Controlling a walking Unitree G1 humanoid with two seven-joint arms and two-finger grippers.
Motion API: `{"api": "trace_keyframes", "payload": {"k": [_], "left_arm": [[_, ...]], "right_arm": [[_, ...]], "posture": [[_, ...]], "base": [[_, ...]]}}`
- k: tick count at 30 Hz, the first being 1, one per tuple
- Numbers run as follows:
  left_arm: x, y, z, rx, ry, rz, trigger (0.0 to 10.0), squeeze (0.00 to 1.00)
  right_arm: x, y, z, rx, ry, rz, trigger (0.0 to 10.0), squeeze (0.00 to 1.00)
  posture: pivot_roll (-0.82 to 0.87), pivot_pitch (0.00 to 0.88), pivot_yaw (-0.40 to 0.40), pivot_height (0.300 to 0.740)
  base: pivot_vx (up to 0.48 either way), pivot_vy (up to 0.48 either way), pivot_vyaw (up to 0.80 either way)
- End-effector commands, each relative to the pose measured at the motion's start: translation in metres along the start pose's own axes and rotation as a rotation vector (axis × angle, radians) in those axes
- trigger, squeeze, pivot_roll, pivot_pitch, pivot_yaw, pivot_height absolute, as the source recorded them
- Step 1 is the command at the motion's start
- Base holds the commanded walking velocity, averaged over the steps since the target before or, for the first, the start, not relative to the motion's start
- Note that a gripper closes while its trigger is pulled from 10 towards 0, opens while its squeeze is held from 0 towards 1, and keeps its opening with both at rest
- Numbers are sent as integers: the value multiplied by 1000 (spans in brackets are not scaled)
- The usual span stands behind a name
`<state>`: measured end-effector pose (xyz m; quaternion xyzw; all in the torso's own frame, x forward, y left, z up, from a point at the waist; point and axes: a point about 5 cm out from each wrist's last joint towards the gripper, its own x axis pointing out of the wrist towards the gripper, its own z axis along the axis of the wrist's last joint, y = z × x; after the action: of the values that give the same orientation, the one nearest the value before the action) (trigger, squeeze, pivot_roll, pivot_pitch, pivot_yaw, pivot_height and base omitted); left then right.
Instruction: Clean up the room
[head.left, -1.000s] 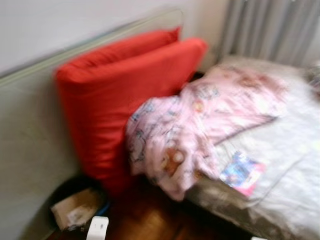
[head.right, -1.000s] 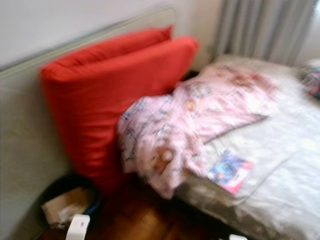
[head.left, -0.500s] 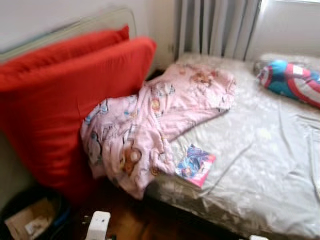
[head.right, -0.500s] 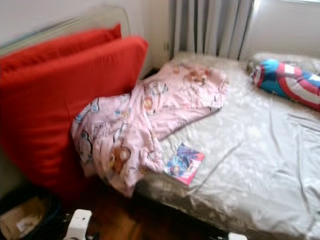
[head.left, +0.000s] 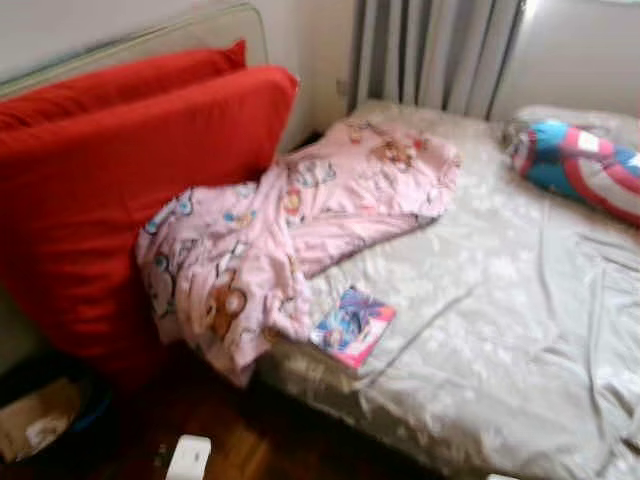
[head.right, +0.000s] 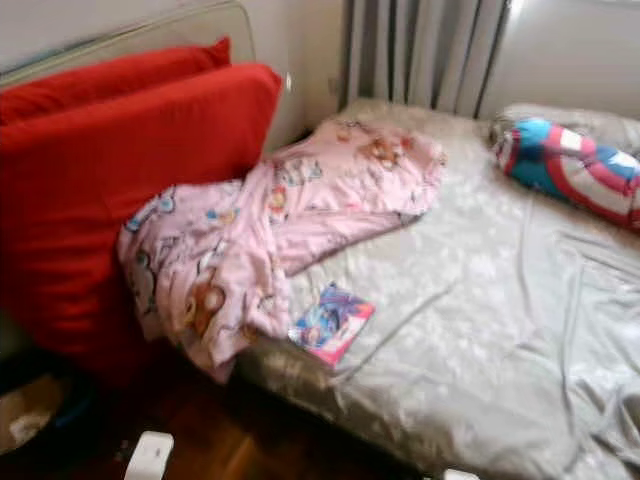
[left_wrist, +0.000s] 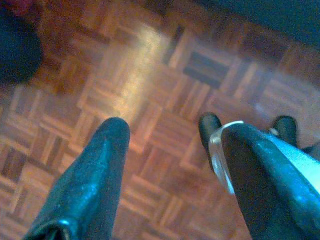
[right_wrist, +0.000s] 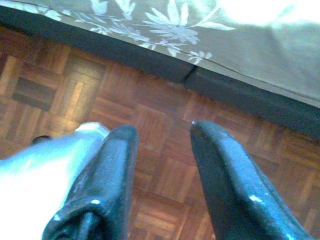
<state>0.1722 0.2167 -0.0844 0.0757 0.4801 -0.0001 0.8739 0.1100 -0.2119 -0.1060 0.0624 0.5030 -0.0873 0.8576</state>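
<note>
1. Left eye view, far left of the frame: two large red cushions (head.left: 130, 190) are seen standing on edge against a pale headboard (head.left: 150, 40). At the lower left corner a dark bin (head.left: 60, 415) with a cardboard piece inside is made out on the wooden floor (head.left: 260, 440), though it is blurred.
2. Centre-left of the frame: a pink printed blanket (head.left: 280, 225) is draped from the bed's upper middle down over its near-left corner, where it touches the front cushion and hangs toward the floor.
3. Centre, slightly below the middle: a small colourful booklet (head.left: 352, 326) is seen lying flat on the grey sheet of the bed (head.left: 500, 300), just beside the blanket's lower edge.
4. Upper centre: grey curtains (head.left: 430, 50) are seen behind the bed.
5. Upper right of the frame: a blue, red and white striped cushion (head.left: 580, 165) is laid on the bed, well apart from the booklet.
6. Left wrist view: the left gripper (left_wrist: 172, 130) is held above parquet floor, its fingers (left_wrist: 107, 150) spread wide apart with nothing between them.
7. Right wrist view: the right gripper (right_wrist: 160, 131) is held over parquet beside the bed's leaf-patterned edge (right_wrist: 165, 25); its fingers (right_wrist: 215, 150) are parted and nothing is grasped.
</note>
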Motion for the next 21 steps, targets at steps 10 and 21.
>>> {"api": "trace_keyframes", "payload": {"k": [10,21], "left_arm": [[1,-2,8,5,-20,-6,10000,0],[2,-2,9,1,-22,-4,10000,0]], "right_arm": [[0,-5,1,13,-2,-14,10000,0],[0,-5,1,18,-2,-15,10000,0]], "posture": [[-113,0,26,734],[-114,0,28,734]], "base": [[0,-325,-44],[0,-327,-749]]}}
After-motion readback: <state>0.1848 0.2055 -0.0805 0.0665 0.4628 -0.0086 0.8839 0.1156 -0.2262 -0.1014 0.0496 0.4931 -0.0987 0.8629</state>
